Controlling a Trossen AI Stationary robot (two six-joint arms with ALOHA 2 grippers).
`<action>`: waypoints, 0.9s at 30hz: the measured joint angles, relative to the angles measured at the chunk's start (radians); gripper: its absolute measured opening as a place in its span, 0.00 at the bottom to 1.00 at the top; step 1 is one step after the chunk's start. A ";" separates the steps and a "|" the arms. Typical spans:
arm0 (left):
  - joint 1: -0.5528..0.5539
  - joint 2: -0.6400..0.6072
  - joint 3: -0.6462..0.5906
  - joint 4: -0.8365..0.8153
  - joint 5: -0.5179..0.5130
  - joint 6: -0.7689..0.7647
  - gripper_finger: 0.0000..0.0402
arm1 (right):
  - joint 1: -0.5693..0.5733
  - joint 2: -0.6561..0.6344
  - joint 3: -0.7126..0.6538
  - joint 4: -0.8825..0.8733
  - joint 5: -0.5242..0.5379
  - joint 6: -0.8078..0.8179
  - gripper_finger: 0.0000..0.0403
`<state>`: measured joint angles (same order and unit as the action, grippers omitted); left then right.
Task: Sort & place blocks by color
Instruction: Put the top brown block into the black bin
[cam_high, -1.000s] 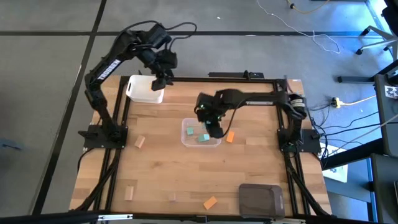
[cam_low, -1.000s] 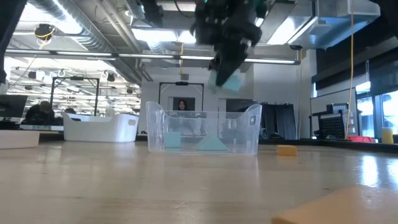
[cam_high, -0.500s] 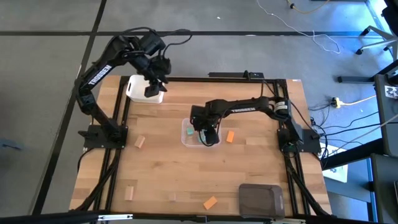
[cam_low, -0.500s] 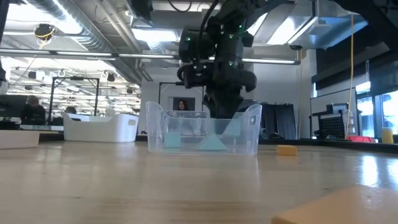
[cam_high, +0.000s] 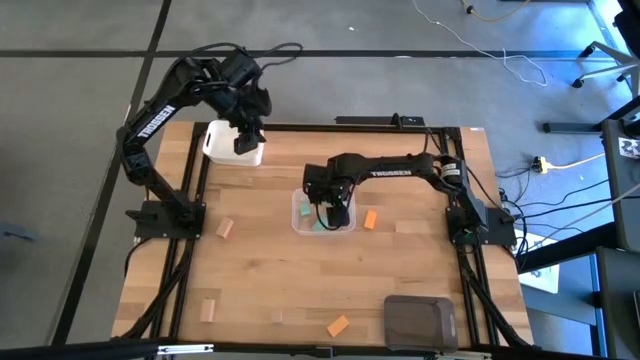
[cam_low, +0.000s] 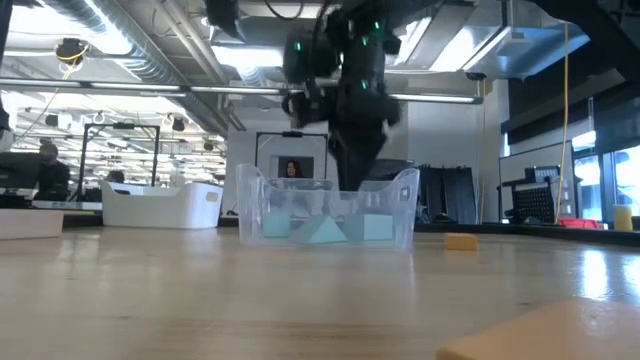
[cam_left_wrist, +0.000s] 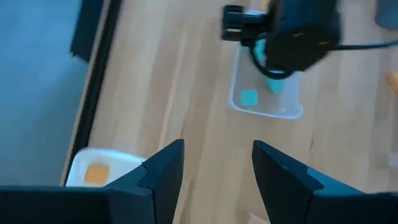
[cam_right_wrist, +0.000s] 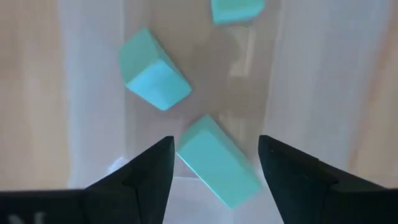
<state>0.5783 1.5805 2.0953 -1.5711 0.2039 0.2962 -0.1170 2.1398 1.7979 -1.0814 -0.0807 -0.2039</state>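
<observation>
**A:** Right wrist view first: what sits nearest the camera?

**B:** The right gripper (cam_right_wrist: 214, 165) is open, its two dark fingers spread and holding nothing. Between them, just below, a teal block (cam_right_wrist: 219, 160) lies tilted on the floor of the clear tub (cam_right_wrist: 93, 93). A second teal block (cam_right_wrist: 153, 70) lies just beyond it, and a third (cam_right_wrist: 235, 9) is partly cut off at the frame edge.

**A:** Where is that on the table?

**B:** In the high view the clear tub (cam_high: 298, 210) is at the table's centre, with the right gripper (cam_high: 337, 212) directly over it. An orange block (cam_high: 369, 219) lies just beside the tub, on the right arm's side. In the low view the gripper (cam_low: 352, 172) hangs down into the tub.

**A:** And the other arm?

**B:** The left gripper (cam_high: 245, 138) hovers over the white tub (cam_high: 222, 143) at the far left corner. Its own camera shows the fingers (cam_left_wrist: 163, 171) apart and empty, with an orange block (cam_left_wrist: 95, 174) in the white tub (cam_left_wrist: 78, 163).

**A:** Other blocks?

**B:** Tan blocks lie at the left edge (cam_high: 224, 229) and near the front edge (cam_high: 207, 310); another orange block (cam_high: 338, 325) lies beside the dark grey tub (cam_high: 420, 320).

**A:** Any writing?

**B:** White lettering runs along both arms, reading TROSSEN.
</observation>
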 joint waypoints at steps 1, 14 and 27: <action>-0.004 -0.010 0.000 0.000 -0.012 -0.037 0.45 | 0.000 -0.002 0.032 -0.018 0.000 0.000 0.58; -0.178 -0.261 -0.201 -0.001 -0.270 -0.541 0.45 | 0.000 -0.026 0.467 -0.229 -0.001 -0.007 0.58; -0.360 -0.610 -0.855 0.008 -0.306 -1.061 0.45 | 0.060 -0.179 0.529 -0.269 -0.010 0.022 0.58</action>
<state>0.2188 0.9703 1.2403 -1.5627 -0.1026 -0.7651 -0.0573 1.9613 2.3268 -1.3505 -0.0907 -0.1815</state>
